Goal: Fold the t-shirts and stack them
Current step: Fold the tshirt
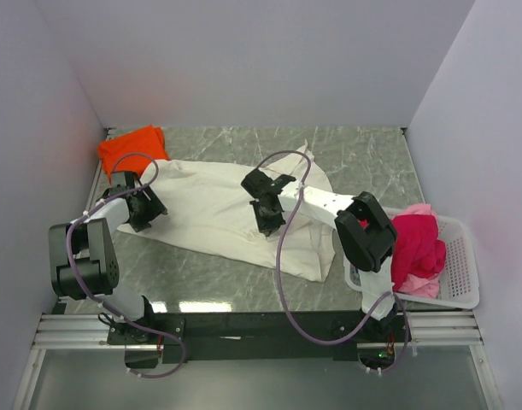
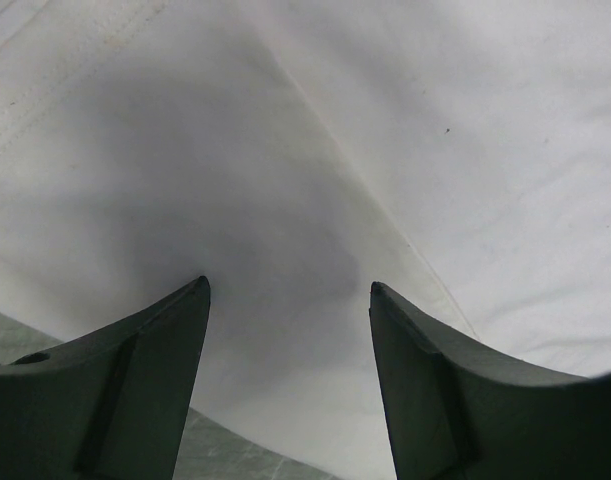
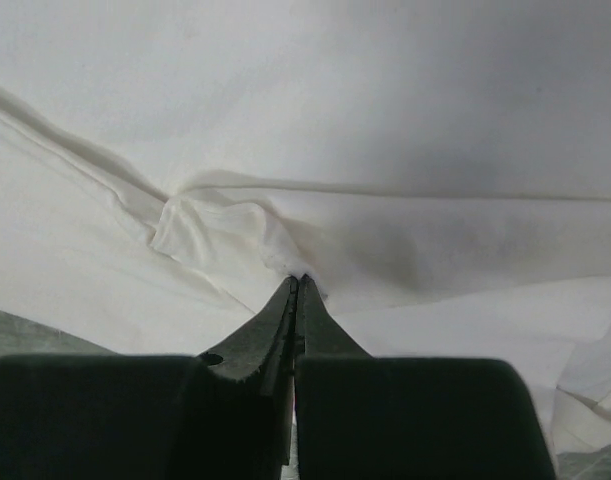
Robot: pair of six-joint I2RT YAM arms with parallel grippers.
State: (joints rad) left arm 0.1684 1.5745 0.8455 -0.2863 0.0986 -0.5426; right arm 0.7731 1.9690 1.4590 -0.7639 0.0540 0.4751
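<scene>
A large cream t-shirt [image 1: 214, 213] lies spread across the middle of the table. My right gripper [image 1: 267, 225] presses down near its centre; in the right wrist view the gripper [image 3: 298, 280] is shut on a small pinch of the cream cloth [image 3: 385, 120], with creases running out from the tips. My left gripper [image 1: 146, 210] hovers at the shirt's left edge; seen from the left wrist, it [image 2: 290, 290] is open over the cloth [image 2: 385, 130] with nothing between the fingers. An orange t-shirt [image 1: 132, 149] lies folded at the back left. Crimson [image 1: 414, 248] and pale pink [image 1: 421, 209] t-shirts are heaped in the basket.
A white lattice basket [image 1: 462, 260] stands at the right front edge of the table. White walls close in the left, back and right sides. Grey marble tabletop [image 1: 363, 154] shows behind the cream shirt and at the front left [image 1: 192, 278].
</scene>
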